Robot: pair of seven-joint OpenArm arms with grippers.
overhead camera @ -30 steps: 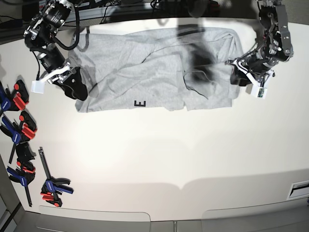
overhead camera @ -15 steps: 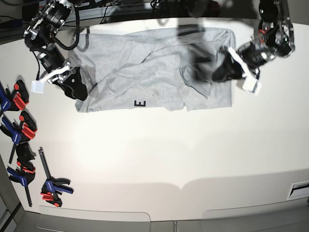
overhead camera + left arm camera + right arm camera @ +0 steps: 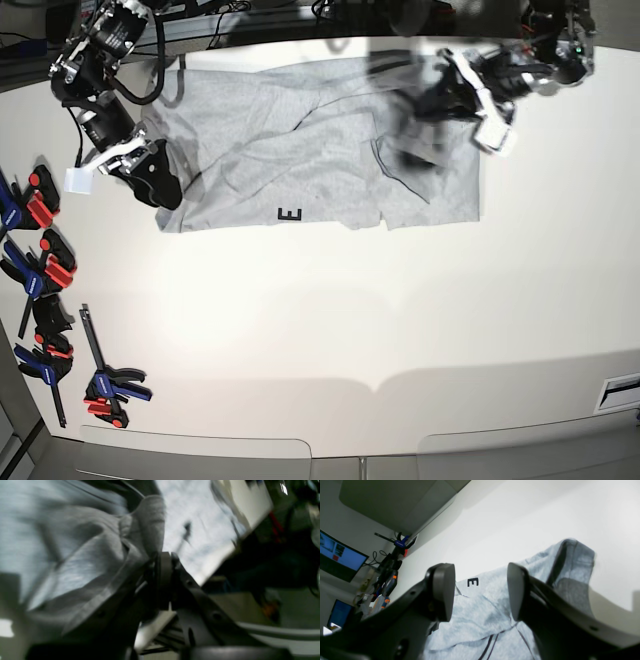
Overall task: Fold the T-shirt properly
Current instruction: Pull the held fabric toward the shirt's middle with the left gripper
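The light grey T-shirt (image 3: pixel 280 150) lies spread and wrinkled across the far part of the white table (image 3: pixel 330 330), with a black letter E (image 3: pixel 290 214) showing at its near hem. My left gripper (image 3: pixel 418 103) is above the shirt's right part, shut on a bunched fold of grey cloth (image 3: pixel 147 530) and holding it up off the table; the left wrist view is blurred. My right gripper (image 3: pixel 166 192) rests at the shirt's left edge, open and holding nothing. In the right wrist view the right gripper (image 3: pixel 480 592) has its fingers wide apart over the shirt (image 3: pixel 480 620).
Several blue, red and black clamps (image 3: pixel 40 270) lie along the table's left edge. A dark rail with cables (image 3: pixel 250 20) runs behind the table's far edge. A monitor (image 3: pixel 340 555) stands off to the side.
My left gripper has moved from the shirt's right edge up and to the left over the shirt, taking cloth with it. The right arm has stayed in place.
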